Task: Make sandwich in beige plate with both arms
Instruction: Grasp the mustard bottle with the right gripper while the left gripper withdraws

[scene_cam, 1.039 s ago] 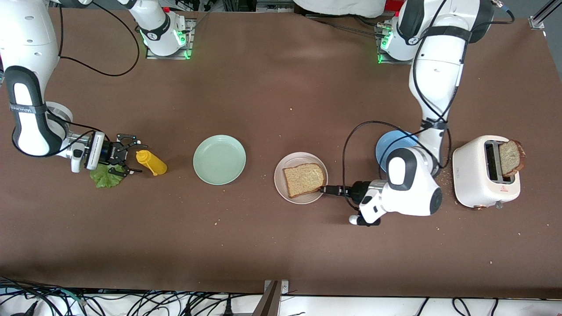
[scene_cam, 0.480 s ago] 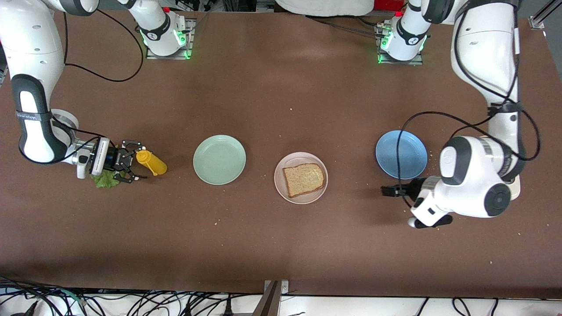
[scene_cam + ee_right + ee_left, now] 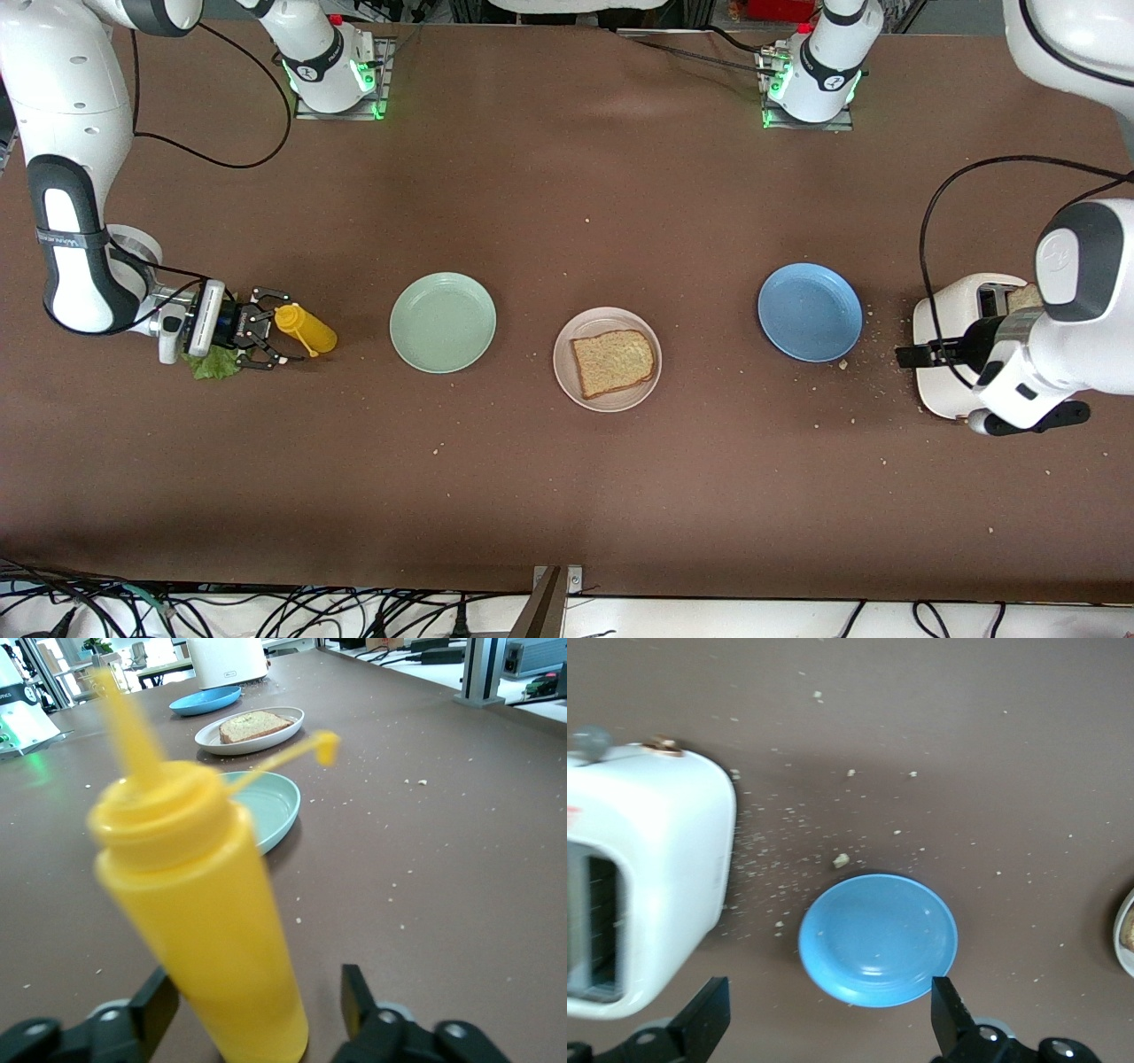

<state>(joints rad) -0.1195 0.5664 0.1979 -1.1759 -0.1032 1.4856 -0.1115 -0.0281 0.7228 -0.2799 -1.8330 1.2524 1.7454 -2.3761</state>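
Note:
The beige plate lies mid-table with one brown bread slice on it. A second slice sticks out of the white toaster, partly hidden by the left arm. My left gripper is open and empty over the table between the blue plate and the toaster; its fingers frame the blue plate. My right gripper is open, its fingers on either side of a yellow squeeze bottle. The lettuce leaf lies under the right wrist.
A mint-green plate sits between the yellow bottle and the beige plate. The blue plate is between the beige plate and the toaster. Crumbs lie scattered round the toaster.
My left gripper has drawn away from the bread on the beige plate and swung past the blue plate to the toaster. My right gripper has crept closer round the yellow bottle.

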